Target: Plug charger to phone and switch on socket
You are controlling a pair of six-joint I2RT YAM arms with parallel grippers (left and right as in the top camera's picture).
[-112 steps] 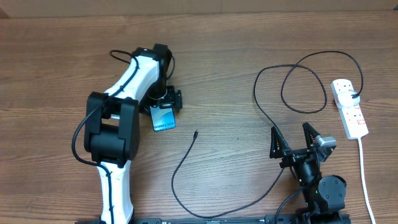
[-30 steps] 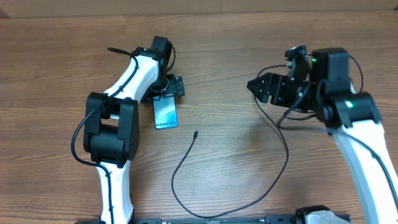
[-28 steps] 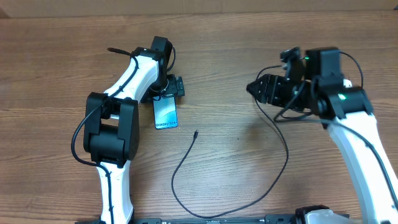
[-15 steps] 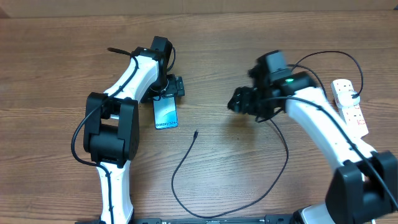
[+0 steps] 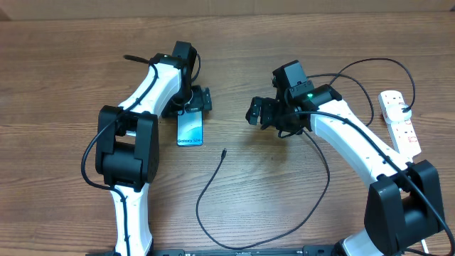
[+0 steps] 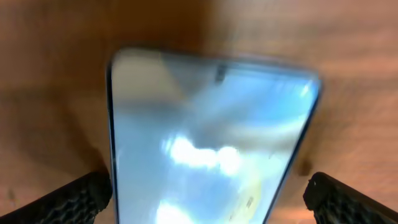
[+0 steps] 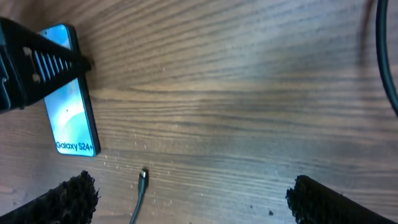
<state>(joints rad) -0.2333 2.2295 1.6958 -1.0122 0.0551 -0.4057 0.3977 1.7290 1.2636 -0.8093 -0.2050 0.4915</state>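
- Table [image 5: 57,71]: wood top; all items lie flat on it.
- L arm: reaches to the phone's far end. Left gripper [image 5: 190,105] has jaws wide apart, one finger on each side of the phone, not clamped. Wrist view is blurred, so pad contact w/ the phone edges can't be confirmed.
- R arm: stretched across mid-table. Right gripper [image 5: 263,116] hovers w/ jaws fully apart and holds nothing. It sits between the phone and the cable loops.
- Socket [image 5: 399,124]: at the table's right edge, well apart from both grippers. Black plug is inserted. Switch state unreadable.
- Charger [image 5: 328,178]: loops from the socket, passes under the R arm, then sweeps round the near side of the table.
- Phone [image 5: 190,130]: screen up, "Galaxy S24" end toward the tip.
- Tip [image 7: 143,175]: free on the table, near the phone's text end but not touching it.
- Risk 1: the tip is small and lies flat. A coarse pinch may flick it away or grab it skewed, causing misalignment at the port.
- Risk 2: the phone is unclamped, so insertion force may slide it. Close the L jaws first.
- Risk 3: cable under the R arm may snag. A tug could drag the socket or pull the tip back.
- Risk 4: cable spring may twist the tip off axis.
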